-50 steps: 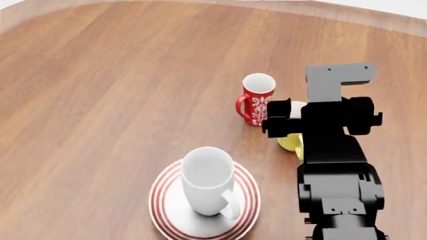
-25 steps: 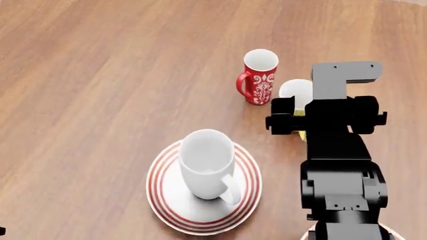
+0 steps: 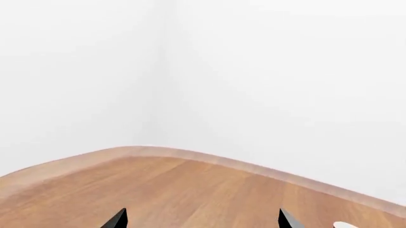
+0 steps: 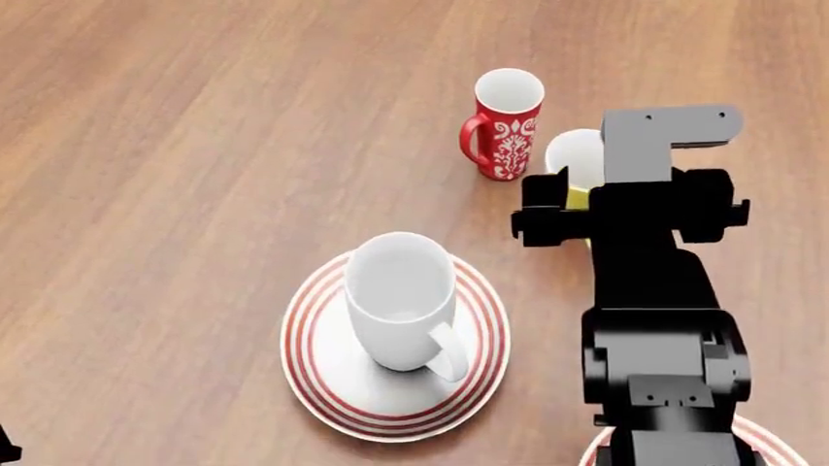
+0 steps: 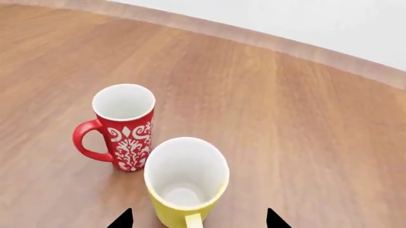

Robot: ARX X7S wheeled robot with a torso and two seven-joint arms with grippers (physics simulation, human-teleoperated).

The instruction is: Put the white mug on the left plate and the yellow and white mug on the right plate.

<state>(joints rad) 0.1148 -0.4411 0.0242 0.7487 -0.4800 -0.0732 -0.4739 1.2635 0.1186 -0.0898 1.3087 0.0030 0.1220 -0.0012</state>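
The white mug point(image 4: 402, 311) stands upright on the left plate point(image 4: 311, 383), its handle toward me. The yellow and white mug point(image 4: 574, 157) stands on the table beside the red mug, half hidden behind my right arm point(image 4: 654, 291). In the right wrist view the yellow and white mug point(image 5: 186, 183) sits close in front of my right gripper point(image 5: 198, 219), which is open, with the handle pointing between the fingertips. Only a sliver of the right plate point(image 4: 767, 439) shows at the head view's bottom right. My left gripper point(image 3: 201, 221) is open over bare wood, nothing between its tips.
A red mug with a white floral pattern point(image 4: 506, 124) stands just left of the yellow and white mug, almost touching it; the right wrist view also shows this red mug point(image 5: 123, 126). The wooden table's curved far edge point(image 3: 190, 154) meets a white wall.
The head view has shifted, so both mugs and the left plate sit higher in frame and the right plate's rim has come into sight. My right arm stays at the yellow and white mug.
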